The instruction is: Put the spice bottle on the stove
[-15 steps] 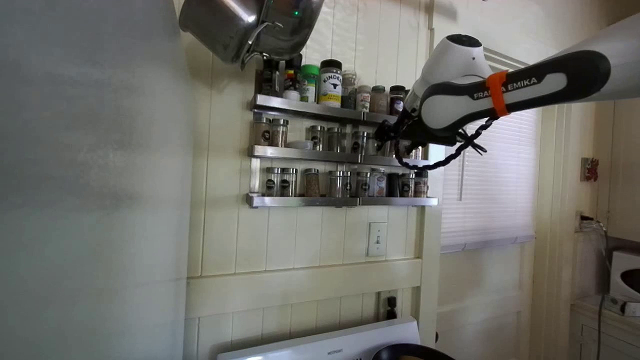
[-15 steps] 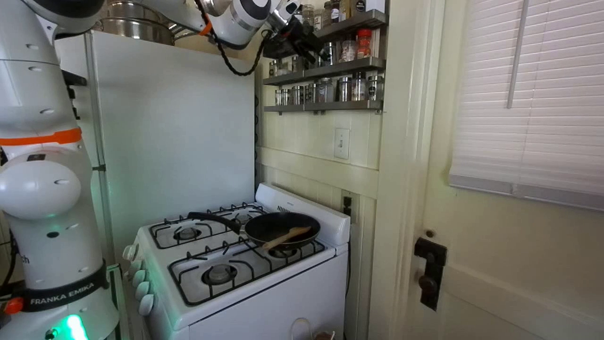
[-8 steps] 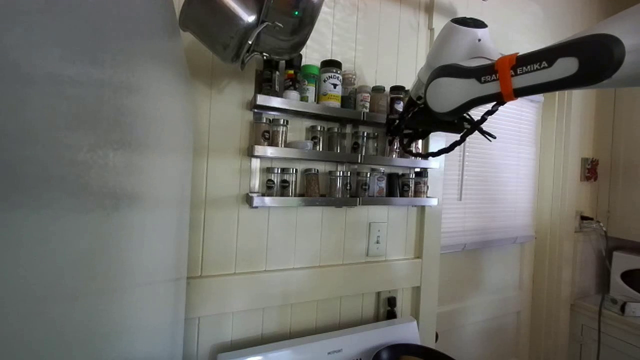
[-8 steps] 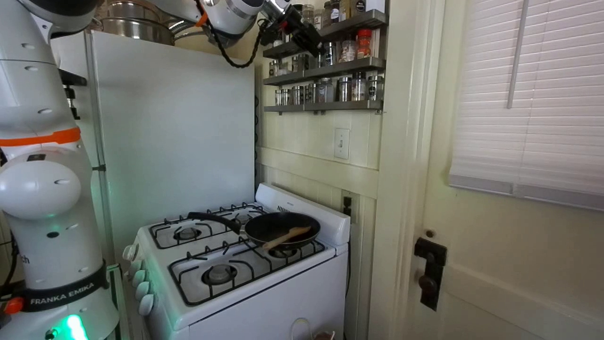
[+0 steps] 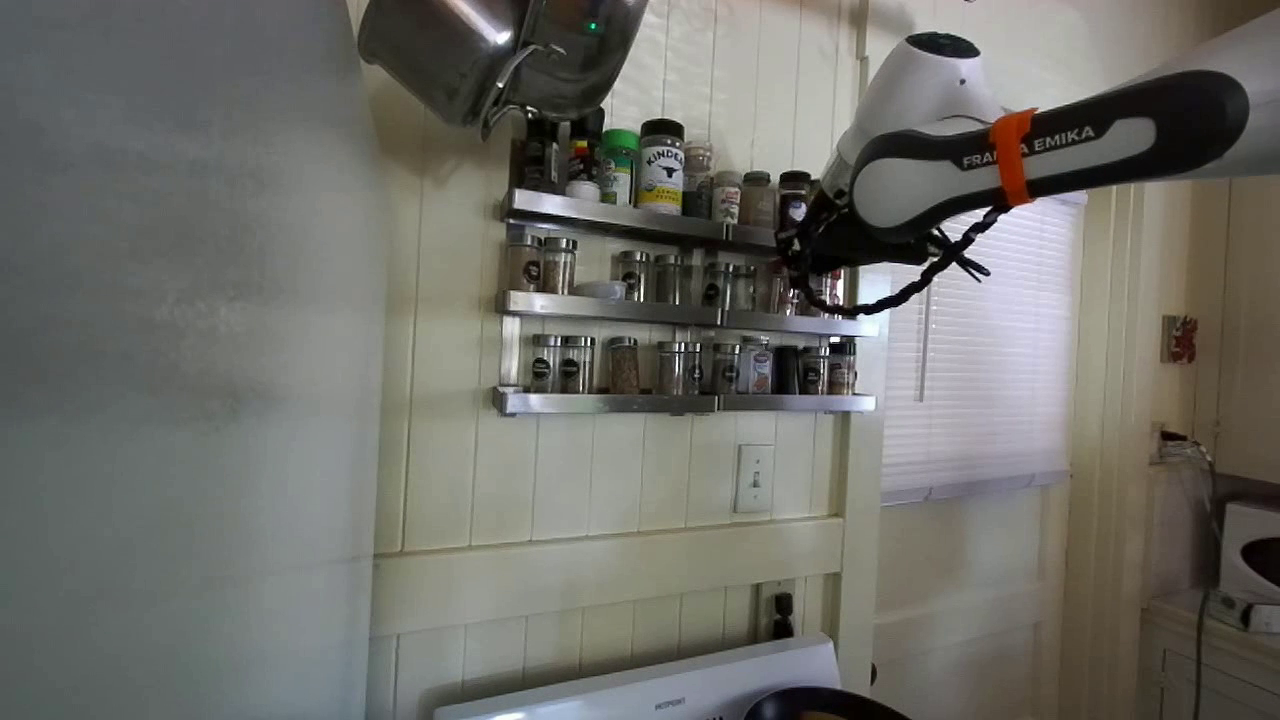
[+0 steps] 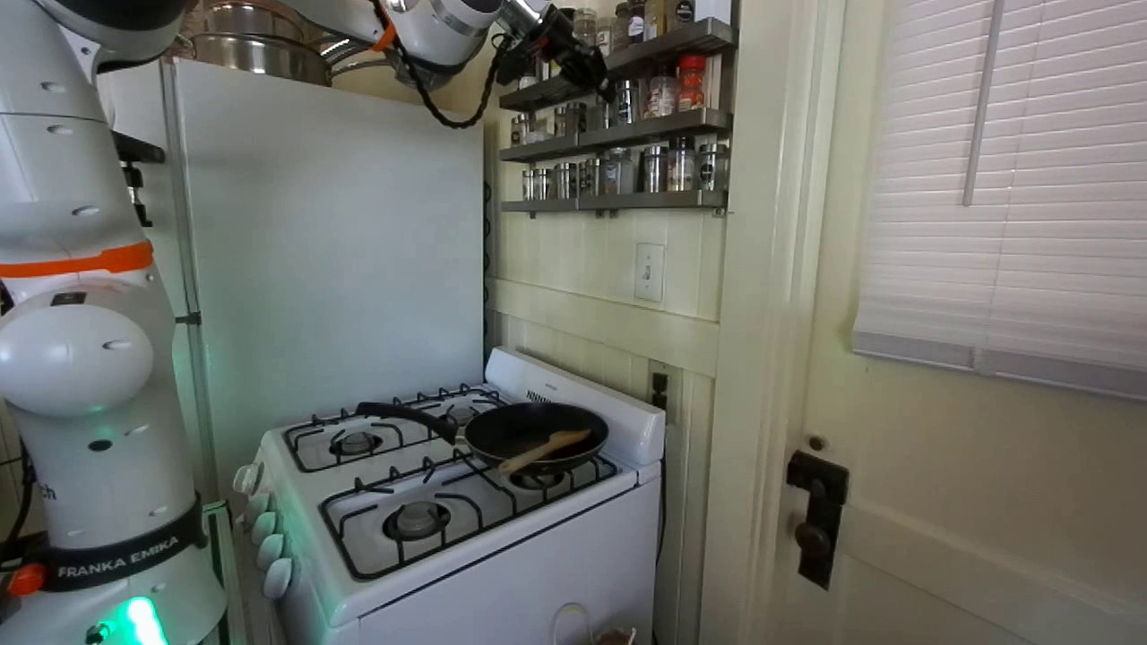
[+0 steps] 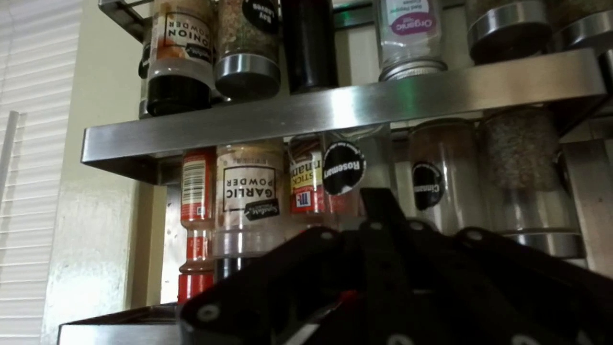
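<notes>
The white stove carries a skillet at its rear corner by the door, a wooden utensil inside. Above, the clenched gripper is before the middle shelf, where a garlic powder bottle, rosemary jar and cinnamon jar stand; which of the spice bottles is the task's, I cannot tell. Open wall runs between the lowest shelf's edge and the back panel.

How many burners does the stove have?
4 on the stove, in an exterior view: near front burner, far front burner, far back burner, and near back burner, partly hidden by the pan. None seems fully hidden.
</notes>
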Tool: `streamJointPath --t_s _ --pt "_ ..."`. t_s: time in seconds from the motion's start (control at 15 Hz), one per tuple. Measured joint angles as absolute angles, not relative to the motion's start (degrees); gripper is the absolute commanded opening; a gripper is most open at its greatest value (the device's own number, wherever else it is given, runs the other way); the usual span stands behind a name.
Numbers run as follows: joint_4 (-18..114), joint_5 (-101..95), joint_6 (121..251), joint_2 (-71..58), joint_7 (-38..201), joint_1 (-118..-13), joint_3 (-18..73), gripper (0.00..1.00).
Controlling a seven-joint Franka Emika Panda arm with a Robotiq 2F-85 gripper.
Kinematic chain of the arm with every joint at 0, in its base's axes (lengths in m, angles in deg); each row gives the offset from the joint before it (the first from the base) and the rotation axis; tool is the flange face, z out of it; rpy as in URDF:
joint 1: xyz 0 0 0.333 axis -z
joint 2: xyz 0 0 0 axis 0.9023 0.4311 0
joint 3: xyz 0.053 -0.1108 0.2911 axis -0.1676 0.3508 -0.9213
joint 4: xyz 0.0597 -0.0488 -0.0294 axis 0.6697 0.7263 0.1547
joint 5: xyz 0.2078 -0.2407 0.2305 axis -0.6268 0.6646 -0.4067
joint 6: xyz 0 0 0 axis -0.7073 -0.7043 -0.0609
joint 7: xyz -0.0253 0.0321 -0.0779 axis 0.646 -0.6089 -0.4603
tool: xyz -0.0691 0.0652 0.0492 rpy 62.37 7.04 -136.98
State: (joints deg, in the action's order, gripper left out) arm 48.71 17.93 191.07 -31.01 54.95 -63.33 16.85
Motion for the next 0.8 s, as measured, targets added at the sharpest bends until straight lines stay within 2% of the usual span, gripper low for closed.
streamJointPath --t_s 0.47,0.8 --pt "49.16 18.81 195.55 -30.19 56.13 -62.93 17.59 0.00" --pt "49.14 13.34 193.92 -30.31 59.82 -63.84 17.52 0.00"
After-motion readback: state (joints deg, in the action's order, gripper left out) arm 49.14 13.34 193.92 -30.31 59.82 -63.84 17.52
